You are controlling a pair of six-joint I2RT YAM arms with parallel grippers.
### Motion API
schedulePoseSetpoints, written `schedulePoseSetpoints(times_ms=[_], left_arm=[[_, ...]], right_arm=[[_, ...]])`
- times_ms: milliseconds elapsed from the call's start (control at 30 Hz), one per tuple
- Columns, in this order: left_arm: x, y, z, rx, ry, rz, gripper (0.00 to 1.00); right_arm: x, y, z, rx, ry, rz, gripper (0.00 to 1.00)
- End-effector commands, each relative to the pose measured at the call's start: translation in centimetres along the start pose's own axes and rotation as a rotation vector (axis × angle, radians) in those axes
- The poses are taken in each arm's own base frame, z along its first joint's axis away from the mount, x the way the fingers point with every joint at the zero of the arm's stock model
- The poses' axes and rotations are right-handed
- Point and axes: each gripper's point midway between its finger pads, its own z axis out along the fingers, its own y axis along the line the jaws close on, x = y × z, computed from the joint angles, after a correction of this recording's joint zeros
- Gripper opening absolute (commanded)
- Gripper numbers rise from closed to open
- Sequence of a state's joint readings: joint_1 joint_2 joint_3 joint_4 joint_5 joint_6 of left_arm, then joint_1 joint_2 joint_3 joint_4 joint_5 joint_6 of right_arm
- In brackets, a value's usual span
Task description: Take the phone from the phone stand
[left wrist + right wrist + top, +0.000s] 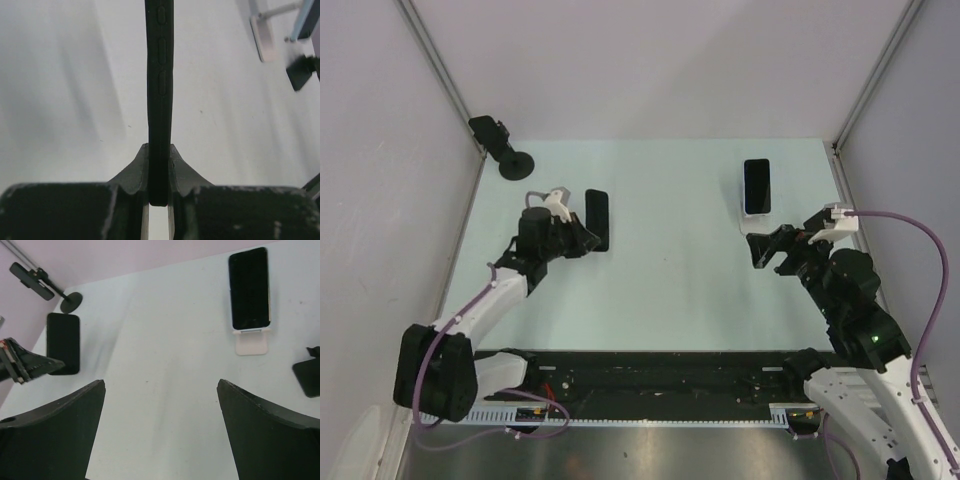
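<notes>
While our left gripper point(583, 239) is clamped on the edge of a black phone point(597, 218) well left of the white stand point(251, 342), the second phone point(249, 287) sits propped in that stand. Our right gripper point(772, 252) hangs just in front of the stand with its fingers spread wide. We'd square up on the phone's long edges and lift straight out so the stand doesn't drag.

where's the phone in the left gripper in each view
top external: phone left of centre, at the left gripper
left wrist: phone dead centre, edge-on, clamped in the gripper
right wrist: phone near the left edge
shared landmark: white stand, seen in all three views
</notes>
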State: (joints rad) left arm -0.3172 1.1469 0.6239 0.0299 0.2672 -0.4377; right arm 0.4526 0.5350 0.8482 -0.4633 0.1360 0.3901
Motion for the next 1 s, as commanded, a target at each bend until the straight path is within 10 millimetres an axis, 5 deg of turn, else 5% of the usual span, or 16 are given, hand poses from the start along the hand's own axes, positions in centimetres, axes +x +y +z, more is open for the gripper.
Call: schedulePoseSetpoints(times_ms=[0, 200, 267, 300, 533, 967], left_arm=[[-6.0, 0.3, -0.5, 0.102, -0.041, -0.106, 0.01], [-8.5, 6.2, 1.3, -0.016, 0.034, -0.12, 0.0], [-7.8, 7.6, 3.0, -0.03, 0.079, -0.138, 0.0], [-9.3, 9.2, 2.9, -0.053, 0.053, -0.145, 0.01], [-9.0, 14.7, 6.4, -0.111, 0.12, -0.151, 0.0], [-6.1, 19.1, 7.8, -0.061, 0.269, -0.236, 0.01]], right_arm=[[-0.4, -2.5, -1.1, 0.103, -0.012, -0.108, 1.0], [-0.7, -4.1, -1.8, 0.182, -0.081, -0.129, 1.0], [-0.7, -4.7, -2.3, 0.204, -0.115, -0.123, 1.0], [-0.8, -4.8, -2.4, 0.207, -0.125, -0.117, 1.0], [-0.6, -6.1, -3.2, 0.252, -0.154, -0.109, 1.0], [0.3, -6.7, -1.6, 0.268, -0.106, -0.081, 1.0]])
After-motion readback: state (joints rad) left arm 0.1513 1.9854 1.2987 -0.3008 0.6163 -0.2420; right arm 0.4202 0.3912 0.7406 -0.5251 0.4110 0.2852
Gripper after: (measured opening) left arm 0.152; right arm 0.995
